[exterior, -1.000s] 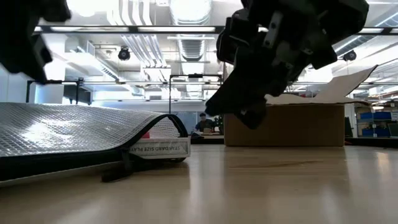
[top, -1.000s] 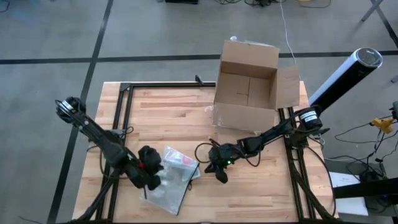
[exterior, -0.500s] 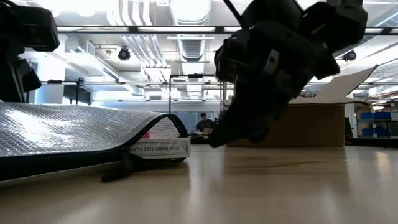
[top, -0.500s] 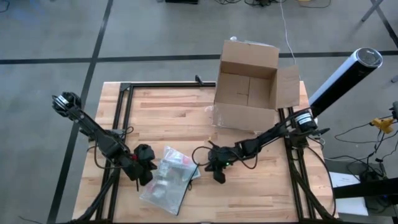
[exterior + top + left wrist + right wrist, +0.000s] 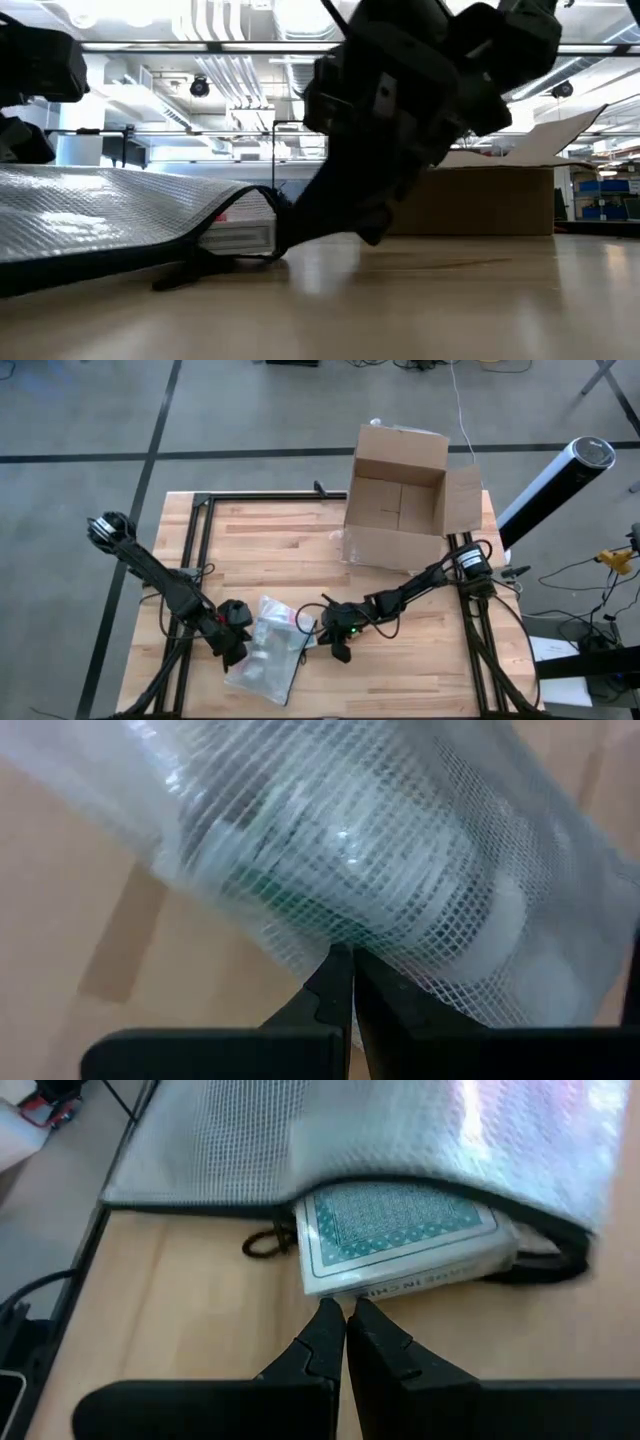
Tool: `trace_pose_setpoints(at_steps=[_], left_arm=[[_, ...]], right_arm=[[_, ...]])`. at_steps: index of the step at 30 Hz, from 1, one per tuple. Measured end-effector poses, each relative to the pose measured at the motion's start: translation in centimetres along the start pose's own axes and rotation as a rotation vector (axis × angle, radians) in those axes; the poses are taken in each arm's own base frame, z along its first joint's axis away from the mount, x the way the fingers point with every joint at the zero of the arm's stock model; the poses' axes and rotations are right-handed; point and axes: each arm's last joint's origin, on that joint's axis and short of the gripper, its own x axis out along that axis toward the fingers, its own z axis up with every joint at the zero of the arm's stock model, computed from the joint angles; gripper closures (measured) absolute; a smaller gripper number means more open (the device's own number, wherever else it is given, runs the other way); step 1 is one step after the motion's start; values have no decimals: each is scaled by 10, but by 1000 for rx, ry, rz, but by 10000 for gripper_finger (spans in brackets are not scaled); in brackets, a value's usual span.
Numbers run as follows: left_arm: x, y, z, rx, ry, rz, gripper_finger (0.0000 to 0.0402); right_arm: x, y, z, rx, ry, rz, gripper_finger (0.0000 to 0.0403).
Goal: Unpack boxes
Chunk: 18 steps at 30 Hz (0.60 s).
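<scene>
Both grippers have closed in on the mesh pouch (image 5: 272,648) since a second ago: the right gripper (image 5: 338,650) has slid across the table (image 5: 270,550) toward the pouch's open end, and the left gripper (image 5: 236,648) has pulled back to its other edge. Untouched, the cardboard box (image 5: 398,500) stands open at the table's far edge, flaps spread, well apart from the left arm but close to the right one. Nearer the front lies the translucent pouch (its grid weave shows plainly in the left wrist view), with a card deck (image 5: 400,1240) poking out of its open mouth. In the right wrist view the right gripper's fingers are pressed together, tips just beside the deck's edge. The left gripper's fingers are likewise pinched together, tips at the pouch's rim; I cannot tell whether they pinch its fabric.
</scene>
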Motion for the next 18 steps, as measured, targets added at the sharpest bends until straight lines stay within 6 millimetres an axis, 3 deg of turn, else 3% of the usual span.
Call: trace_pose_setpoints(at_steps=[8, 18], left_arm=[[11, -9, 0, 48, 24, -72, 402], [12, -10, -1, 95, 61, -92, 402]], right_arm=[[14, -3, 12, 3, 0, -6, 403], [12, -12, 24, -4, -37, -59, 403]])
